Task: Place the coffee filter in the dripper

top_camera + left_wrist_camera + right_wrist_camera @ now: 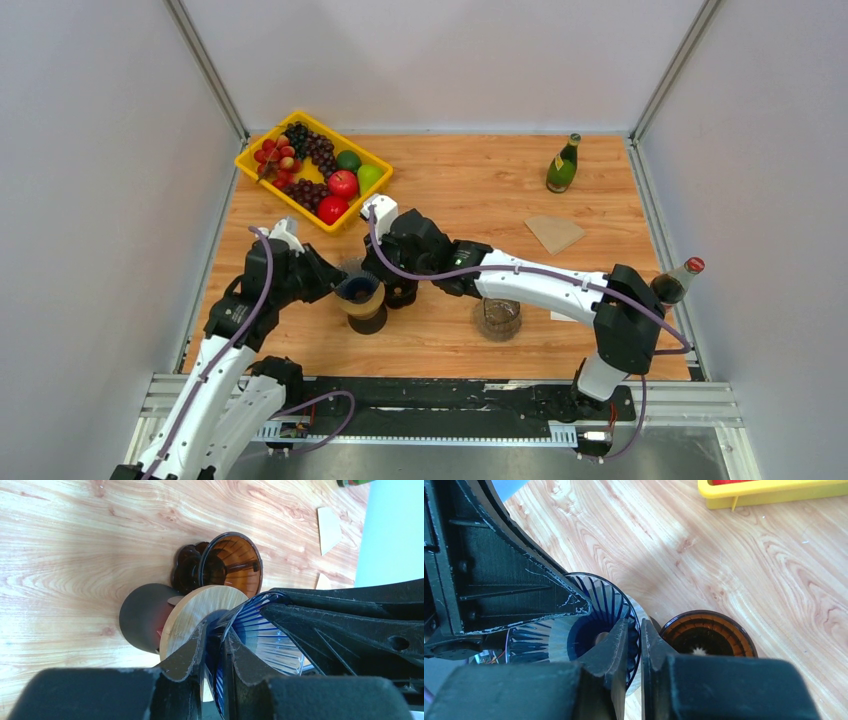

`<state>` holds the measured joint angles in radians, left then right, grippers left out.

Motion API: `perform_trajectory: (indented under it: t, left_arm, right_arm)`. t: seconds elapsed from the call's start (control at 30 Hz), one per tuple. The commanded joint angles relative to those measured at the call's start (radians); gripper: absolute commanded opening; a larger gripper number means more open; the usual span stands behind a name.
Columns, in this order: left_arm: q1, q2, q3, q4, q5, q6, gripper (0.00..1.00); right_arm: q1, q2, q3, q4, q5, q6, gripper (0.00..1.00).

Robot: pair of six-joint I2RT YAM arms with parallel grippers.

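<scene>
Blue dripper [357, 290] rim clamped by left hand [216, 632] & right hand [635, 630]. Filter [553, 232] untouched beyond right hand; nxt: release, fetch.

Yellow fruit tray [245, 158]; green bottle [563, 165]; glass carafe [497, 318]

Jaws on blue dripper [596, 605] rim

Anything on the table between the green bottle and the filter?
No. Bare table between the bottle and the filter, as the top view shows.
</scene>
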<state>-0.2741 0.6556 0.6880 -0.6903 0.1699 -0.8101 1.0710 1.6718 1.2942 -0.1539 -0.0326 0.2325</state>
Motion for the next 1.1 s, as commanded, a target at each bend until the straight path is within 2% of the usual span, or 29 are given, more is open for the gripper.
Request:
perform_trajectory:
  t: [0.0,0.23,0.5,0.7,0.87,1.07]
  left_arm:
    - [-0.001,0.015,-0.112,-0.230,-0.165,-0.058,0.00]
    - [-0.010,0.031,-0.137,-0.201,-0.157,-0.068,0.00]
    - [-0.012,0.004,-0.070,-0.172,-0.115,-0.027,0.04]
    - [-0.013,0.011,-0.029,-0.098,-0.054,0.008,0.11]
    - [-0.012,0.011,0.014,-0.097,-0.059,0.036,0.24]
    - [-0.011,0.014,0.035,-0.075,-0.032,0.059,0.29]
  right_arm:
    - [0.053,0.059,-0.114,-0.253,0.008,-0.108,0.00]
    - [0.060,0.057,-0.120,-0.255,0.016,-0.102,0.00]
    - [0.060,0.035,-0.072,-0.255,-0.010,-0.083,0.01]
    - [0.060,0.025,-0.021,-0.254,-0.002,-0.056,0.09]
    - [0.059,0.027,0.026,-0.254,-0.012,-0.034,0.14]
    - [0.058,0.036,0.059,-0.252,-0.018,-0.016,0.19]
